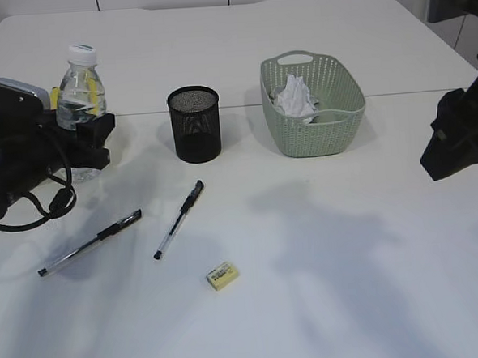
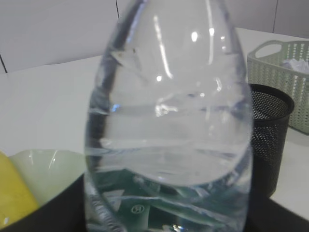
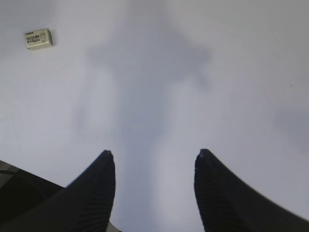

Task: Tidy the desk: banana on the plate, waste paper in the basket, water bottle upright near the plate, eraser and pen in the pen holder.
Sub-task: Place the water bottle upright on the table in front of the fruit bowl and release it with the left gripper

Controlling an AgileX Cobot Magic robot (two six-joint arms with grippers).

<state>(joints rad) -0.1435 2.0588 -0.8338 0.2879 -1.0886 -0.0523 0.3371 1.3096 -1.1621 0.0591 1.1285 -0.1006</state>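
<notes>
Two arms are on my screens, one at each edge of the white worktop (image 1: 239, 41). At far left, my left gripper (image 1: 86, 127) is clamped around the lower body of the water bottle (image 1: 79, 87), which stands upright with its white cap on top. The left wrist view is nearly filled by that clear bottle (image 2: 169, 121), its green label low between the jaws; to its left I can see part of the pale green plate (image 2: 46, 171) and a piece of the yellow banana (image 2: 12, 195) in it, both partly hidden behind the arm in the exterior view.

Moving right, two pens lie on the near half of the worktop: one (image 1: 89, 242) further left, the other (image 1: 179, 219) just right of it and nearer the black mesh pen holder (image 1: 194, 123), which stands upright beyond them. The pale yellow eraser (image 1: 221, 275) lies nearest me, right of both pens.

Right of the pen holder sits the sage-green basket (image 1: 331, 84), with the waste paper (image 1: 295, 98) inside it. A seam crosses the worktop behind the holder and basket.

At far right, my right gripper (image 3: 154, 164) hangs above bare worktop with its jaws apart and nothing between them; its wrist view shows the eraser (image 3: 38, 38) well away at upper left.
</notes>
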